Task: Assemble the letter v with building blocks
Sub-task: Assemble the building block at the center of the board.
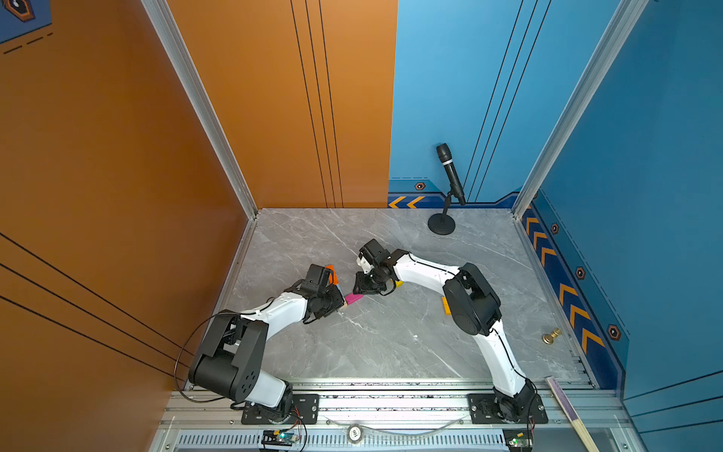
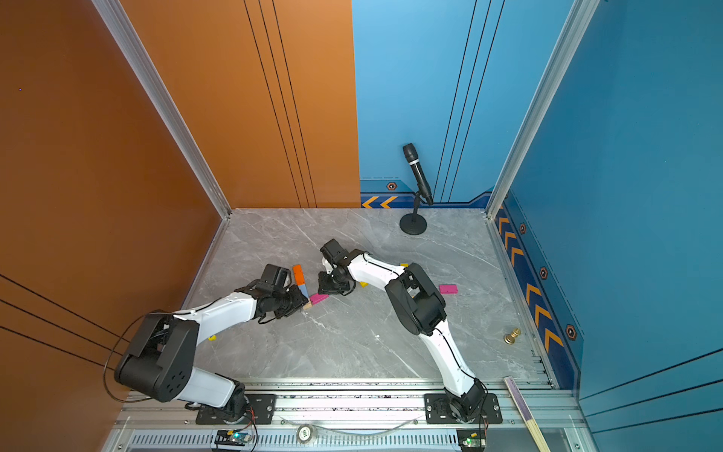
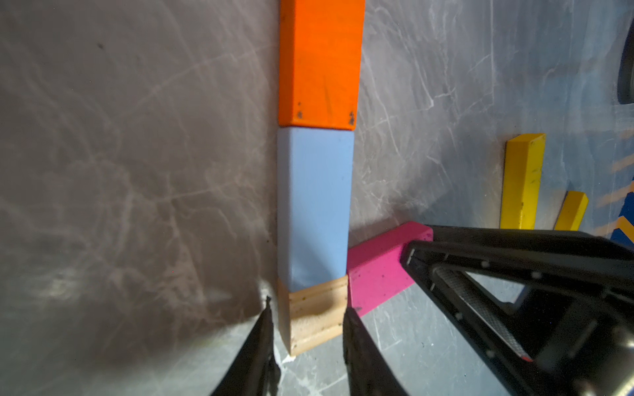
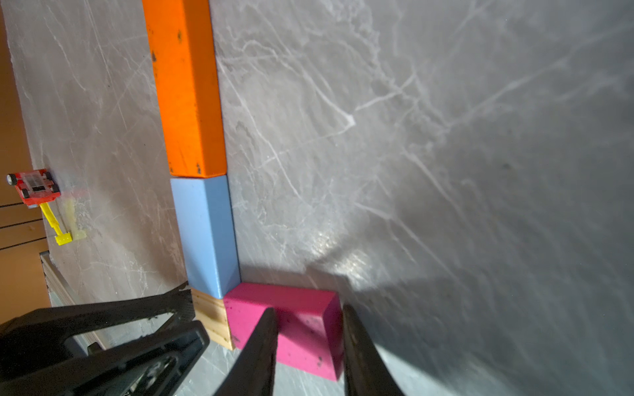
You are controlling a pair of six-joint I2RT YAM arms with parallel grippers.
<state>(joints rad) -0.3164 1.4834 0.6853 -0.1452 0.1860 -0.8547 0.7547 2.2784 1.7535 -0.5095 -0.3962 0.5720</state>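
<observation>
Left wrist view: three blocks are seen laid end to end in a straight row on the grey marbled table. They are an orange block, a light blue block and a plain wood block, each touching the next.

The left gripper is placed at the wood end of the row, one finger on each side of the plain wood block. The fingers are set close to its flanks; whether it is pinched cannot be told.

A pink block is laid at an angle off the row, one end touching it where wood and blue meet.

Right wrist view: the right gripper is set astride the pink block's free end, fingers partly apart. Whether they press on it cannot be told.

A yellow block and an amber block are noted lying apart from the row.

In a top view, the row is located left of the table's middle, between the two grippers. A second pink block lies well apart on the right arm's side. A brass knob is noted near the right wall.
</observation>
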